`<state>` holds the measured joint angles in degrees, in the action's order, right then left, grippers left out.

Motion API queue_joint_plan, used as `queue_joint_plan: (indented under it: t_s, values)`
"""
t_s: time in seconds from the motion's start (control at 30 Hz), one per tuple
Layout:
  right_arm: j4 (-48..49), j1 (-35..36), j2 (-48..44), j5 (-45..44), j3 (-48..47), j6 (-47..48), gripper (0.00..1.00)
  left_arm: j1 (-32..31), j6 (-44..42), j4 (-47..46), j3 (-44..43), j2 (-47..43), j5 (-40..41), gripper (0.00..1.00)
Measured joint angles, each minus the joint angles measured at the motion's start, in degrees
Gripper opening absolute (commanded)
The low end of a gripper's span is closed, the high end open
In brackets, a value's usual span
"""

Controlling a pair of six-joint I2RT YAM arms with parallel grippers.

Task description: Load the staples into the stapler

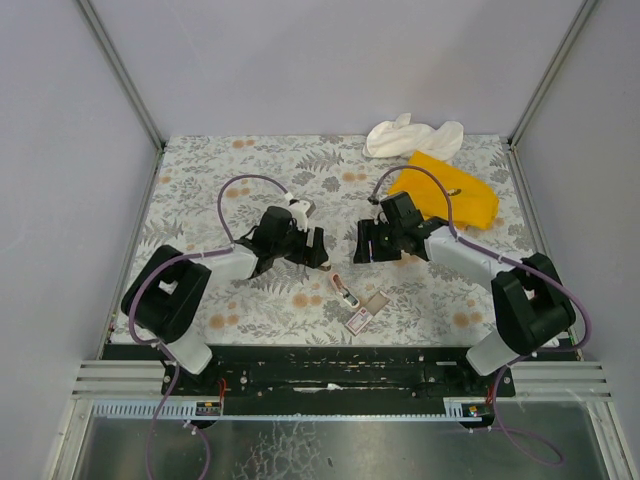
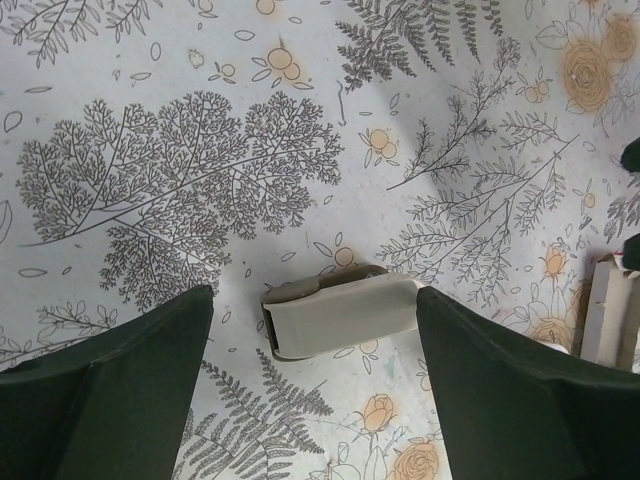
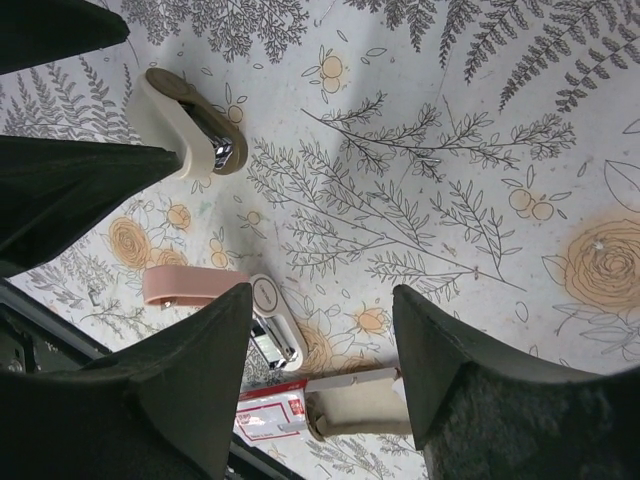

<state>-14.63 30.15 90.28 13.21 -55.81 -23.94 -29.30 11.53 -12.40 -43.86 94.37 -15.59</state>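
A pink stapler (image 1: 345,291) lies opened on the floral table, its pink top (image 3: 190,284) swung away from the white base with the metal channel (image 3: 274,324). The staples box (image 1: 358,321), pink with a white label (image 3: 268,417), lies just in front of it with its tan inner piece (image 3: 365,411) pulled out beside it. My right gripper (image 3: 322,295) is open and empty, hovering behind these. My left gripper (image 2: 312,300) is open low over a small beige stapler-like piece (image 2: 340,316), which lies between its fingers; the right finger (image 2: 470,340) is against its end.
A yellow cloth (image 1: 450,190) and a white cloth (image 1: 412,136) lie at the back right. The beige piece also shows in the right wrist view (image 3: 180,125), next to the left gripper's dark fingers (image 3: 70,190). The black front rail (image 1: 330,365) runs along the near edge.
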Motion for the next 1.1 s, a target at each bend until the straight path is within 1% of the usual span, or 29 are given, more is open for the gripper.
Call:
queue_joint_plan:
  t_s: [0.2,0.47,0.83,1.1]
  values:
    - [-0.11,-0.50,-2.95,0.09,0.28,0.00,0.66,0.04,-2.29,-1.49,0.00,0.61,-1.90,0.85]
    - [0.02,-0.61,-3.34,1.16,0.76,-0.11,0.67,0.04,-2.45,-1.75,0.66,0.46,-3.72,0.89]
    - [0.13,-0.61,-4.22,1.46,1.46,-0.50,0.68,0.04,-4.83,-0.09,0.55,0.07,-3.41,0.90]
    - [0.07,-0.61,-5.92,1.44,1.46,-0.57,0.68,0.04,-5.95,0.66,-1.77,1.86,-0.87,0.89]
